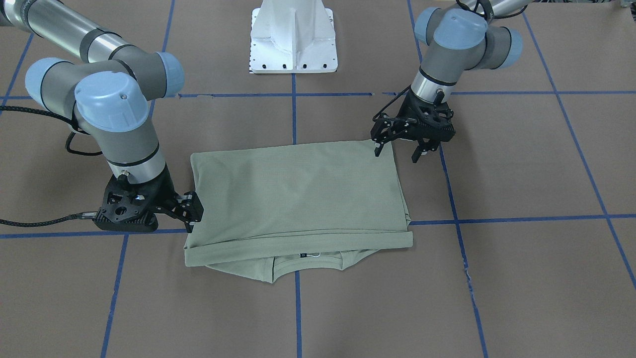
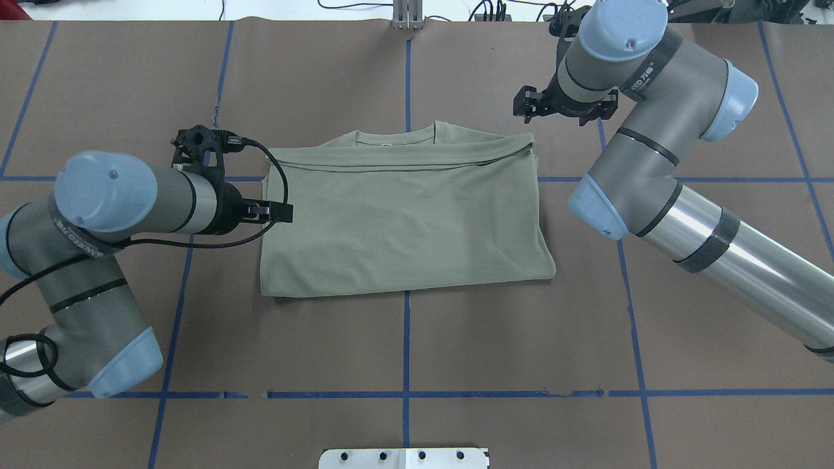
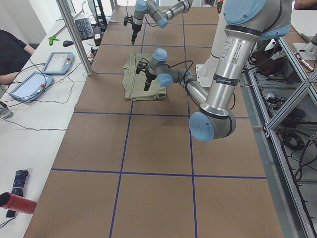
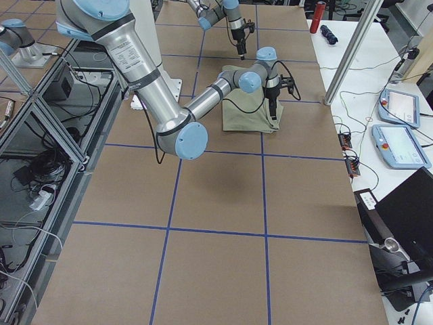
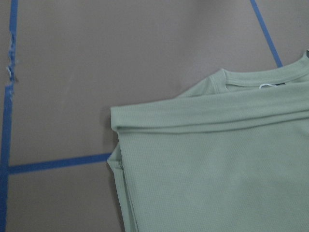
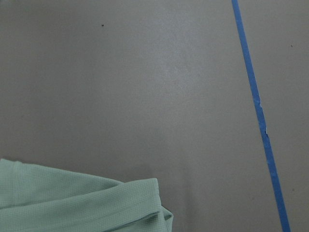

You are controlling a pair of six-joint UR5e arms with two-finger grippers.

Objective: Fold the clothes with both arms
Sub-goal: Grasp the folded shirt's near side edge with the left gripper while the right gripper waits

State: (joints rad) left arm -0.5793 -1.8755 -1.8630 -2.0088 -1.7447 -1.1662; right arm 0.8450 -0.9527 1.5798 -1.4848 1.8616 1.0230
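Note:
The clothes are one sage-green shirt [image 1: 298, 194] [image 2: 404, 221], lying flat and folded into a rectangle. Its round neck with the black label [image 1: 303, 255] peeks out at the edge far from the robot. My left gripper [image 1: 397, 151] [image 2: 279, 212] is open, one finger over the shirt's corner nearest the robot, nothing held. The left wrist view shows the folded shirt [image 5: 217, 169] and the taped table. My right gripper [image 1: 149, 221] [image 2: 563, 109] hangs open just beside the far corner on the opposite side, empty. The right wrist view catches that shirt corner [image 6: 72, 200] on the brown table.
The brown table is marked with blue tape lines [image 2: 407, 71]. The white pedestal base [image 1: 293, 40] stands at the robot's side. A side table holds tablets [image 3: 57, 62] behind a metal pole [image 3: 74, 34]. A person's arm [image 3: 10, 54] rests there.

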